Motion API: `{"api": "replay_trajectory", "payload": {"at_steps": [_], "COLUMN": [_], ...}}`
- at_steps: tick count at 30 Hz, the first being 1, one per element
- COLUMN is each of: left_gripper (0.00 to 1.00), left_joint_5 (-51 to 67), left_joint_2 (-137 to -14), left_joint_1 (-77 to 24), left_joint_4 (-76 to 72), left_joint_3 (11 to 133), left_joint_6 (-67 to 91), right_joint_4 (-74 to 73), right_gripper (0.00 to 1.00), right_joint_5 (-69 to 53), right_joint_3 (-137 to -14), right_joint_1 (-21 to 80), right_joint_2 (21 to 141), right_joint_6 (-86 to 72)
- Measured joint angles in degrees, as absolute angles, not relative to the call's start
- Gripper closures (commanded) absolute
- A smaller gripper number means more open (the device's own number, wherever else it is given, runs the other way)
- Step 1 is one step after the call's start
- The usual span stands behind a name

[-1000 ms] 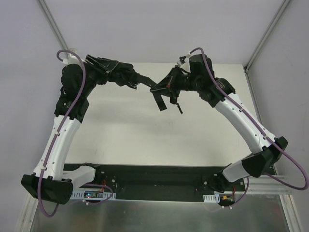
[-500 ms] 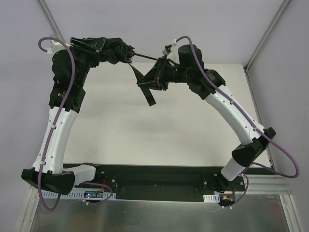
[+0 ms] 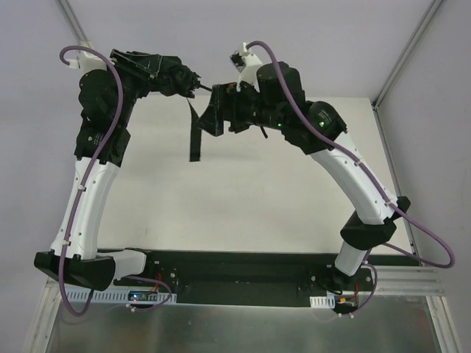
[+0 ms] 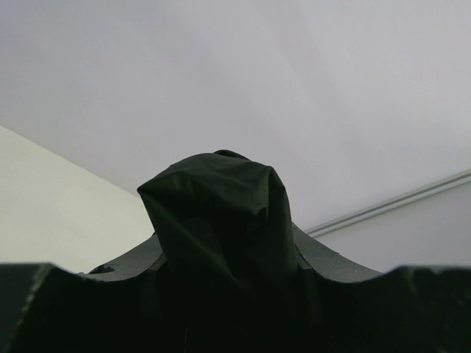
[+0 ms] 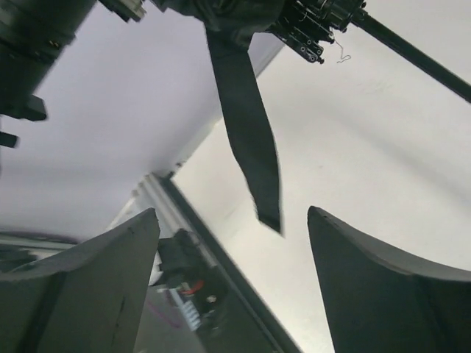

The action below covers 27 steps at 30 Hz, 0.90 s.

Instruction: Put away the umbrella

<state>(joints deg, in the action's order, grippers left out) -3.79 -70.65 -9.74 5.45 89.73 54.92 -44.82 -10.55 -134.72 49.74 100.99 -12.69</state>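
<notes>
**One gripper clamped, one spread wide**

Two arms meet high over the far side of the table (image 3: 243,198), close to the back wall. The left gripper (image 3: 176,77) is closed around the umbrella (image 4: 217,213). In the left wrist view, a bunched dome of black fabric rises between its fingers (image 4: 327,257) and fills the gap between them. From that grip the thin shaft (image 5: 412,51) runs out towards the right arm. A flat black strap (image 5: 246,125) hangs straight down from the bundle, clear of the table.

The right gripper (image 5: 232,220) sits just beside the umbrella's free end with its jaws far apart. The right wrist view shows nothing between them. The strap hangs beyond the gap without touching either finger, and the shaft crosses above the right-hand one.
</notes>
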Motion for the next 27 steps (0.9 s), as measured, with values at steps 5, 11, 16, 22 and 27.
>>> {"api": "replay_trajectory", "payload": {"at_steps": [5, 11, 16, 22, 27], "left_gripper": [1.00, 1.00, 1.00, 1.00, 1.00], "left_joint_5": [-4.54, -6.02, -7.27, -8.36, -10.79], "left_joint_2": [-71.79, -72.75, -72.82, -72.82, -72.79], "left_joint_1": [-9.78, -10.26, -11.29, -11.57, -11.68], "left_joint_4": [6.42, 8.49, 9.89, 10.31, 13.80], "left_joint_3": [91.29, 94.24, 96.42, 96.92, 96.99], "left_joint_6": [48.53, 42.52, 38.89, 37.52, 40.36], "right_joint_4": [-43.03, -34.61, -30.02, -27.09, -26.39], "right_gripper": [0.11, 0.22, 0.23, 0.55, 0.87], "right_joint_5": [4.16, 18.46, 24.58, 28.77, 29.02], "right_joint_3": [-134.32, -135.20, -137.69, -138.69, -138.87], "right_joint_1": [56.51, 61.87, 63.44, 64.36, 64.29], "right_joint_2": [100.90, 103.94, 108.86, 112.77, 114.41], "right_joint_6": [-1.23, 7.22, 7.64, 9.26, 10.72]}}
